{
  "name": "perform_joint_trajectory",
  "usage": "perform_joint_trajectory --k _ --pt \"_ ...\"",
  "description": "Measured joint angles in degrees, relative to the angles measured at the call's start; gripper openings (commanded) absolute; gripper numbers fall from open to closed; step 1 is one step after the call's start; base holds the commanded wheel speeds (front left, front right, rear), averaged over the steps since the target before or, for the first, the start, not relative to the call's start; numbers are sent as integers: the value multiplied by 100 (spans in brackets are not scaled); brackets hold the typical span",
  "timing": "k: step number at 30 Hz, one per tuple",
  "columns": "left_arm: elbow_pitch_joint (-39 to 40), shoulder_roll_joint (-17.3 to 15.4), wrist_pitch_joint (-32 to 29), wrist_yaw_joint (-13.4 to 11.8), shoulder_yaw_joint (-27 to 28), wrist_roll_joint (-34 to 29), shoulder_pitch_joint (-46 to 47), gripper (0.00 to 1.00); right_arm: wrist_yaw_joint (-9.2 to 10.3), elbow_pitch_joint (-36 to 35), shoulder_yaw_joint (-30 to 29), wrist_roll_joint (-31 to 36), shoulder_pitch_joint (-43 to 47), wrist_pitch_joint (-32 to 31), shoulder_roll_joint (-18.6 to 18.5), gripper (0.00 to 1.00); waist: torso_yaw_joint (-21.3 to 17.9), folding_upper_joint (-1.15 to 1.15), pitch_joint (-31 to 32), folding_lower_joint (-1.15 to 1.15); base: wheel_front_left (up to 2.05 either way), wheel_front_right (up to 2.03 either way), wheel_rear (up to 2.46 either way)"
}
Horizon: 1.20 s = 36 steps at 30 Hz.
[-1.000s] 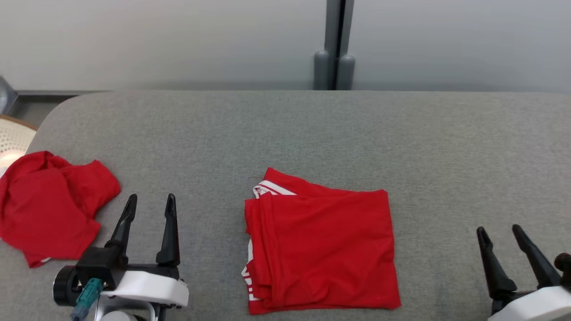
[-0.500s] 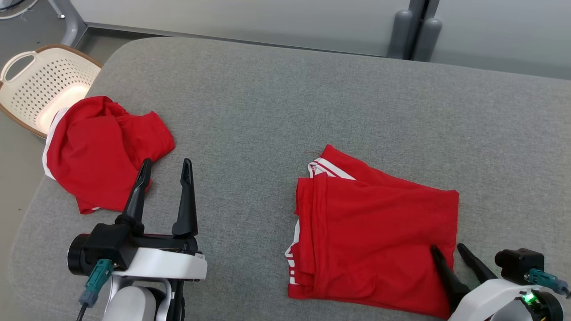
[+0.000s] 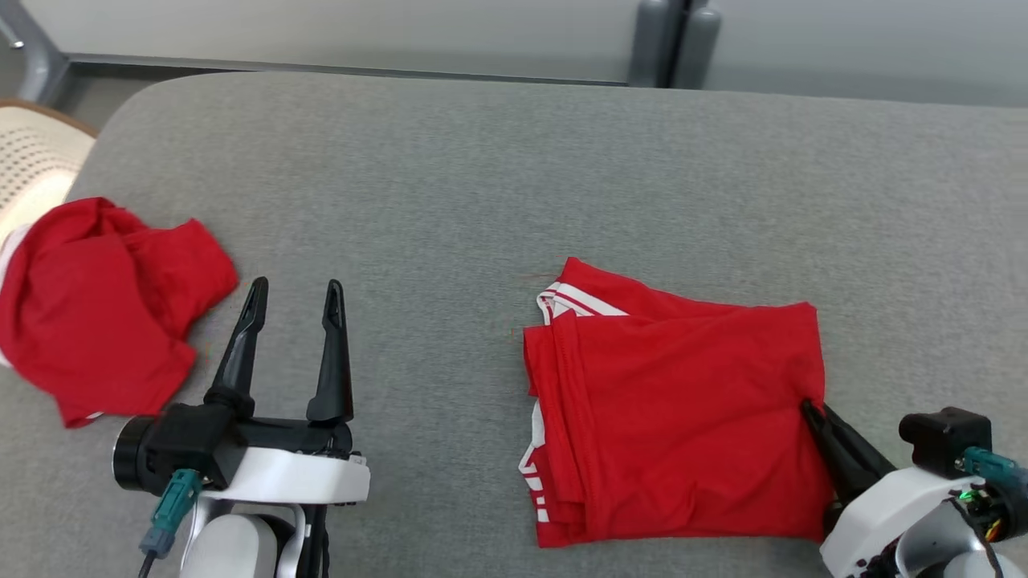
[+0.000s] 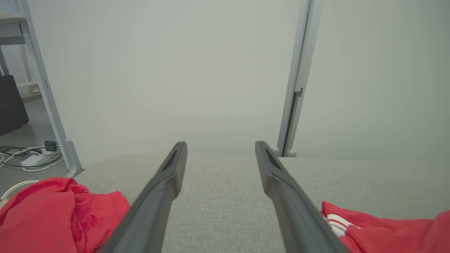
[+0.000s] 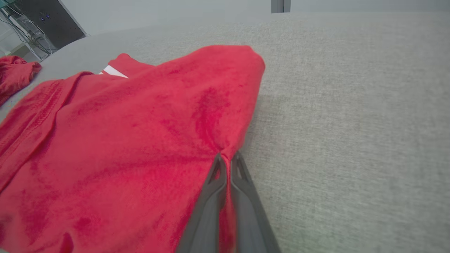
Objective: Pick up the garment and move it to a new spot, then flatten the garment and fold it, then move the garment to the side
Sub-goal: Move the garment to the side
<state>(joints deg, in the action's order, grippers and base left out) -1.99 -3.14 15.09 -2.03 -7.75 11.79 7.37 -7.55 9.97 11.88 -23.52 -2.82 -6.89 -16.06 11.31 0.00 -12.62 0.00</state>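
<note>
Right now the right gripper [image 3: 809, 406] is clamped on the right-hand edge of the folded red garment [image 3: 675, 417], about midway along that edge. The garment lies flat on the grey padded surface [image 3: 482, 177], right of centre, with white stripes showing at its far-left corner and along its left side. The left gripper [image 3: 293, 291] hovers well to the garment's left, fingers spread and holding nothing. Near it, at the surface's left end, sits a crumpled red garment [image 3: 96, 313].

A pale perforated basket [image 3: 36, 160] shows at the left edge of the head view, just beyond the crumpled garment. Too little of it is in frame to tell what it holds.

The right wrist view shows the grip itself: the cloth [image 5: 123, 133] puckers into the closed fingertips [image 5: 228, 159], with bare grey surface to their right. The left wrist view looks between its parted fingers [image 4: 168, 182] along the surface, with a red garment in each lower corner and cables [image 4: 24, 158] on the floor.
</note>
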Motion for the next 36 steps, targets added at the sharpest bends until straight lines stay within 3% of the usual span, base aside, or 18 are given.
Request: perform_joint_trajectory --k 8,15,19,20,30,31,32,33,34,36 --pt "126 -153 1 196 -102 -282 332 100 0 123 334 -140 -695 159 -372 0 -1012 0 -228 0 0 0 0" --pt "361 -313 -216 399 -446 -543 869 100 -1 732 472 -372 -1809 511 -693 0 -1940 0 -655 0 0 0 0" --pt "486 -313 -357 508 -678 -655 1146 100 0 1161 258 -521 -2218 746 -960 0 -2194 0 -979 0 0 0 0" --pt "543 -314 -447 570 -818 -690 1322 100 0 1454 100 -600 -2495 944 -1172 0 -2333 0 -1203 0 0 0 0" --pt "736 -300 -684 708 -1227 -876 2047 100 0 2697 -231 -891 -3646 1574 -1771 0 -2607 0 -2195 0 0 0 0" --pt "745 -301 -699 709 -1250 -882 2081 100 0 2836 -225 -894 -3741 1639 -1801 11 -2613 0 -2283 0 0 0 0" --pt "753 -303 -700 710 -1272 -889 2124 100 0 2998 -235 -896 -3844 1701 -1811 11 -2615 0 -2363 0 0 0 0" --pt "758 -309 -702 723 -1289 -893 2148 100 0 3163 -246 -901 -3930 1714 -1812 44 -2614 0 -2430 0 0 0 0" --pt "756 -319 -706 733 -1294 -895 2159 100 0 3308 -235 -909 -3994 1763 -1811 98 -2609 0 -2485 0 0 0 0" --pt "739 -324 -699 733 -1301 -893 2175 100 0 3612 -276 -924 -4118 1863 -1768 100 -2587 0 -2540 0 0 0 0"
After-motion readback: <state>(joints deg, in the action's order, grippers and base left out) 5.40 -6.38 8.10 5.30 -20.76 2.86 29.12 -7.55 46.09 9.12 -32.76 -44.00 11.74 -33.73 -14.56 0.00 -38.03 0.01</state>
